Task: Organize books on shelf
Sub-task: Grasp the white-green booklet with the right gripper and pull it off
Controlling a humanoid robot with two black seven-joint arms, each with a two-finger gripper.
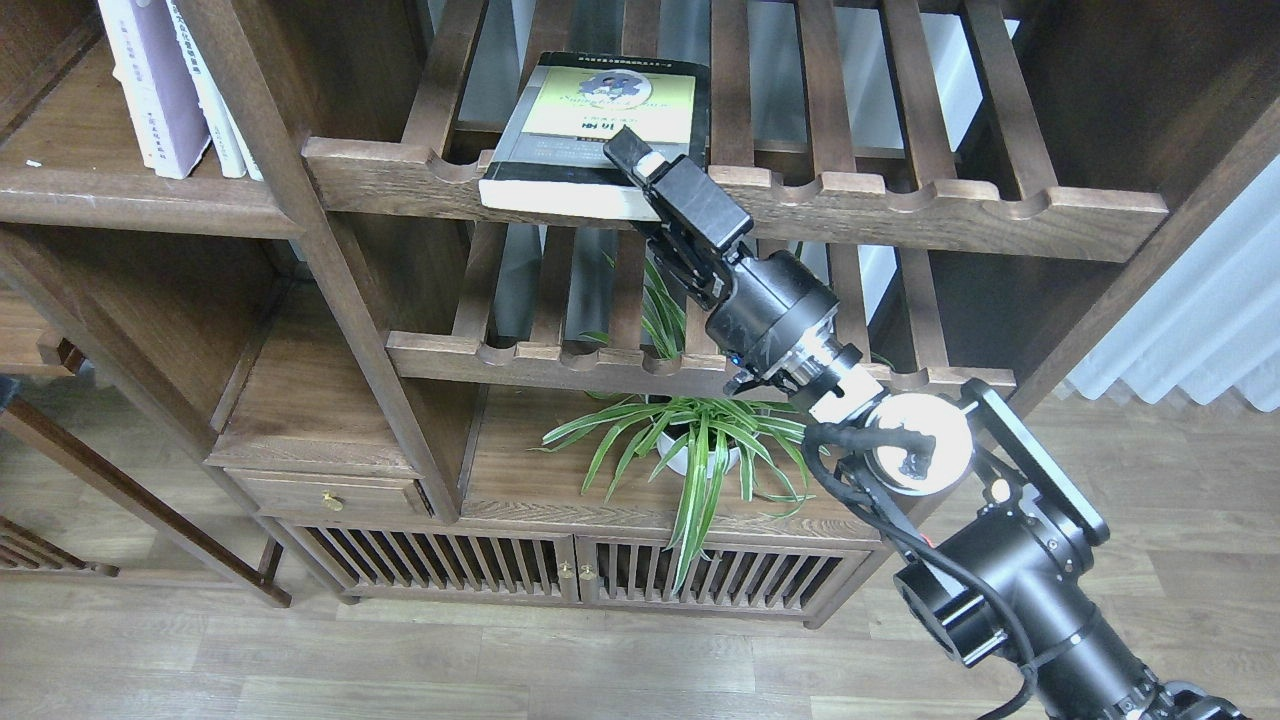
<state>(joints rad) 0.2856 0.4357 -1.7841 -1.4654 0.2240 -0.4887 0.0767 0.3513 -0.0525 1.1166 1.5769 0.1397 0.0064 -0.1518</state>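
1. The right pincer (632,160) sits at the near right corner of the yellow-green book (600,125), its upper finger lying over the cover's lower edge. The lower finger is hidden behind the body of the tool, so I cannot tell whether the jaws are clamped on the book or merely straddle it.
2. The book lies flat on a slatted rack (740,195), its thick page edge overhanging the scalloped front rail. That overhang is likely why the approach comes from the front and below: it leaves a free edge to bite.
3. The right arm (770,310) rises from the lower right corner, slanting up and left, wrist turned so the dark back of the pincer faces the camera. It crosses in front of the lower rack and above a potted plant (695,450).
4. The other books (165,80) stand upright on the solid shelf (110,195) at upper left, well apart from the rack. I judge that board to be the destination, so the book must travel left past an upright post.
5. The left pincer is out of view.
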